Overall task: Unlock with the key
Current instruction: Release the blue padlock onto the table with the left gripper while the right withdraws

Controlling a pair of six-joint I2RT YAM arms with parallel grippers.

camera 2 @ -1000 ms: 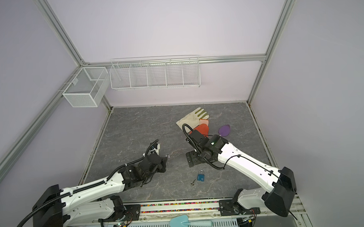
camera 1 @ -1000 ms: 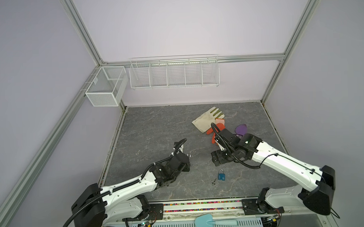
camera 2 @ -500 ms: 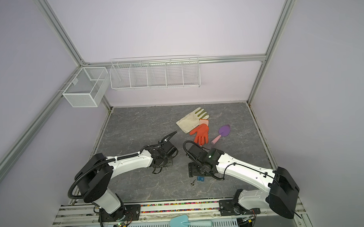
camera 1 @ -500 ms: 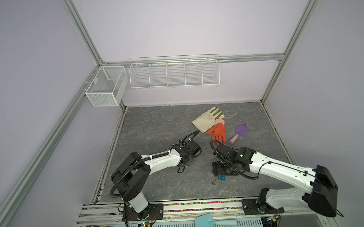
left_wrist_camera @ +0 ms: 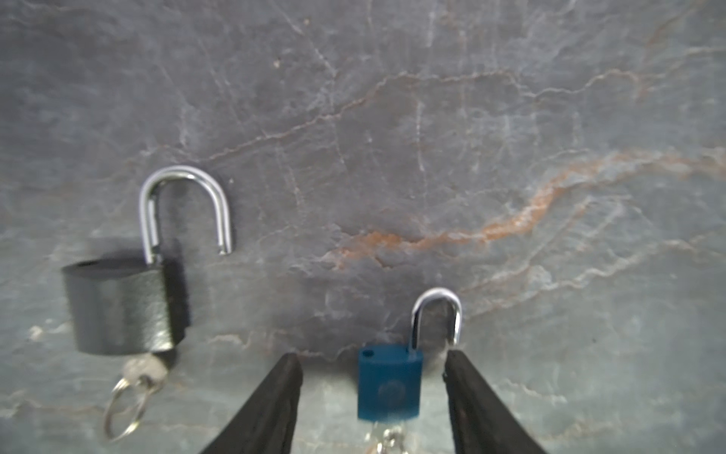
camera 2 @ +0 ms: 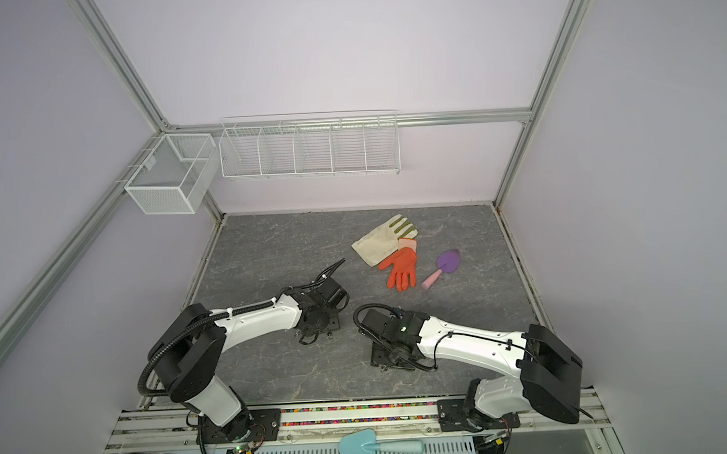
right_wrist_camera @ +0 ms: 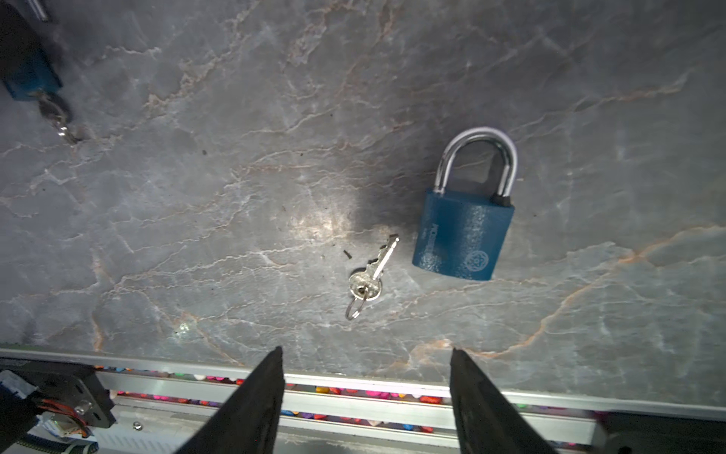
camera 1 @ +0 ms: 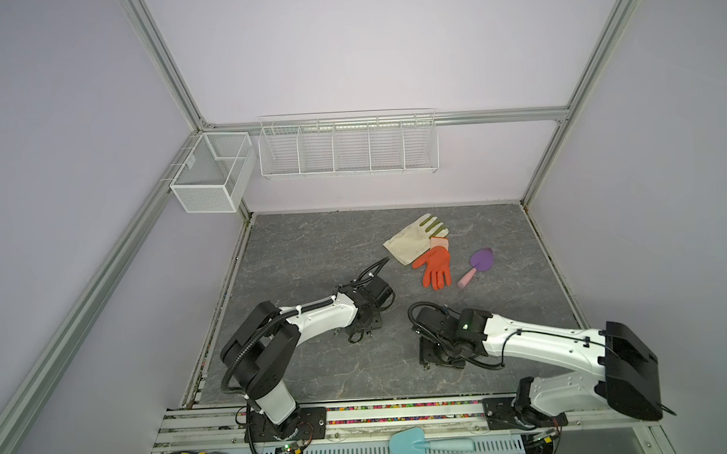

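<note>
The big blue padlock (right_wrist_camera: pixel 461 239) lies flat on the grey tabletop (right_wrist_camera: pixel 196 196), both shackle legs seated in its body. The loose key (right_wrist_camera: pixel 373 271) lies just beside it, by a body corner far from the shackle, roughly alongside and not touching. The right jaws stand spread and pinch nothing; their black fingers (right_wrist_camera: pixel 267 393) are near the big blue padlock on the side away from its shackle, apart from it and from the loose key.

Well apart from the big blue padlock, toward the left arm (camera 1: pixel 319 317), sits the small blue padlock (left_wrist_camera: pixel 390 387), its shackle swung out with one hole bare and an inserted key (right_wrist_camera: pixel 51 106) in its keyway. The left jaws are spread too, a finger (left_wrist_camera: pixel 275 401) on each side of that small body with a gap either side, gripping nothing.

The black padlock (left_wrist_camera: pixel 118 310) lies near the small one, shackle open, a ringed key (left_wrist_camera: pixel 145 371) in its keyway; how it lies from the big blue padlock I cannot tell.

In both top views the big blue padlock is hidden under the right arm (camera 1: pixel 536 344); well beyond it toward the back wall lie a white glove (camera 1: pixel 410 241), an orange glove (camera 1: pixel 436 267) touching it, and a purple trowel (camera 1: pixel 479 262).
</note>
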